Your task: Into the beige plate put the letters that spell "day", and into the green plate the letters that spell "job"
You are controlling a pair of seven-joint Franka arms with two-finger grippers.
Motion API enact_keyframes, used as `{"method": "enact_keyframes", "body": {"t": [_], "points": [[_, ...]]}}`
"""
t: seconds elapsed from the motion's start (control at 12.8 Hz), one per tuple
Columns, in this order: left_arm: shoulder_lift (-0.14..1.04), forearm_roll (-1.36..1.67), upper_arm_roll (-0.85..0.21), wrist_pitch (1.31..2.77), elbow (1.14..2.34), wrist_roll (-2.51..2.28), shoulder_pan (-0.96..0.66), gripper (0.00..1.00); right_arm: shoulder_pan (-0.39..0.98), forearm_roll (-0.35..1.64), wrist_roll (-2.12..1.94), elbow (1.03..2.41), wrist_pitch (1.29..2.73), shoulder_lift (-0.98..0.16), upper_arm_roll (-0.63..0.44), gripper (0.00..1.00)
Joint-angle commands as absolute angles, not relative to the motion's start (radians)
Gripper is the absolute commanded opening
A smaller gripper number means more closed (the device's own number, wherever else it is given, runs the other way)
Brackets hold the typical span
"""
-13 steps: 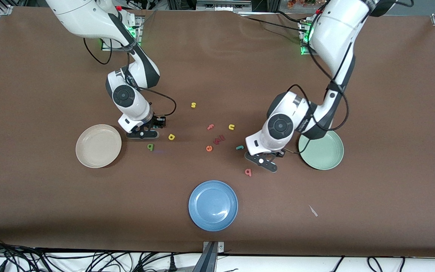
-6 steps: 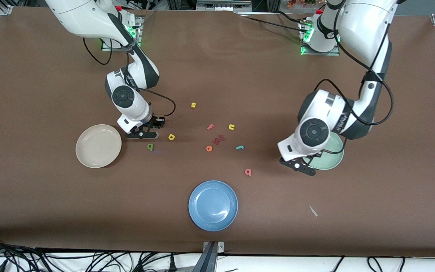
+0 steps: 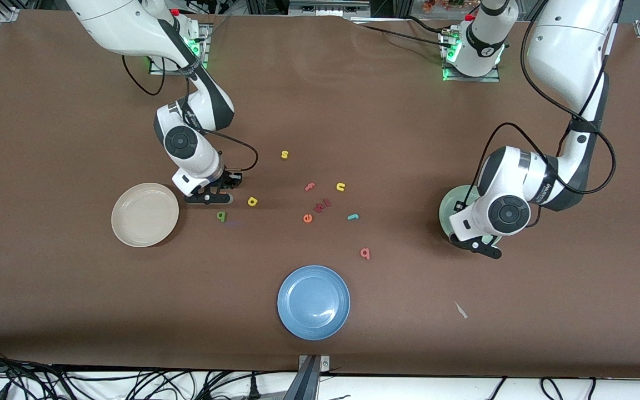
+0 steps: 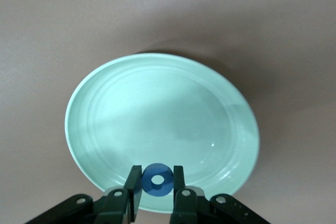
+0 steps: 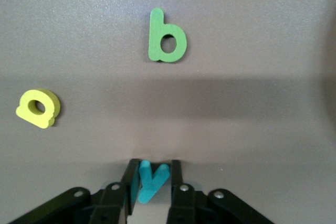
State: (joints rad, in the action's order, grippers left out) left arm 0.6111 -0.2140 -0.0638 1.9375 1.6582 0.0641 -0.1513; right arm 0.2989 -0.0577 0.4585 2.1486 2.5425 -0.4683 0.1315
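Zero letters placed: both task plates show bare in every view; no letter rests in either.
Beige plate (image 3: 145, 214): on the table toward the right arm's end, bare inside.
Green plate (image 3: 445, 214): on the table toward the left arm's end, partly covered by the left arm in the front view; the left wrist view shows its inside bare.
Left gripper (image 4: 157, 180): over the green plate's rim, fingers closed on the blue "o" (image 4: 157, 178); the letter is pinched between the pads, above the plate, not yet released.
Right gripper (image 5: 153, 178): low at the table just beside the beige plate, fingers closing on the teal "y" (image 5: 151, 181); whether the letter is clear of the table cannot be told.
Green "d" (image 3: 221, 215): on the table near the beige plate, untouched.
Yellow "a" (image 3: 252, 201): on the table, beside the green "d", untouched.
Teal "j" (image 3: 353, 216): on the table, between the two task plates, nearer the green plate.
Pink "b" (image 3: 365, 253): on the table, nearer the front camera than the teal "j".
Judged progress: one of six letters gripped, a second being gripped, none delivered; four letters remain to be picked.
Count, plates: three, namely beige, green and one blue plate (image 3: 314, 301).
Count, task letters: six, three per word.
Count, other letters: about five in a cluster between the task plates; the exact number is hard to tell.
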Motion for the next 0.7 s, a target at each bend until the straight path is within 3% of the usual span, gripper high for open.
{"method": "enact_keyframes", "body": {"t": [0.0,0.47,0.62], "points": [[0.589,-0.264,-0.072,2.046,1.759,0.067,-0.141,0.0,0.304,-0.066,0.472,2.138,2.537,-0.483,0.132,0.26],[0.623,-0.262,-0.075,2.085,1.781,0.061,-0.112,0.0,0.302,-0.069,0.462,2.119,2.53,-0.483,0.132,0.17],[0.637,-0.261,-0.075,2.086,1.781,0.057,-0.113,0.0,0.293,-0.068,0.456,2.01,2.359,-0.482,0.132,0.17]]}}
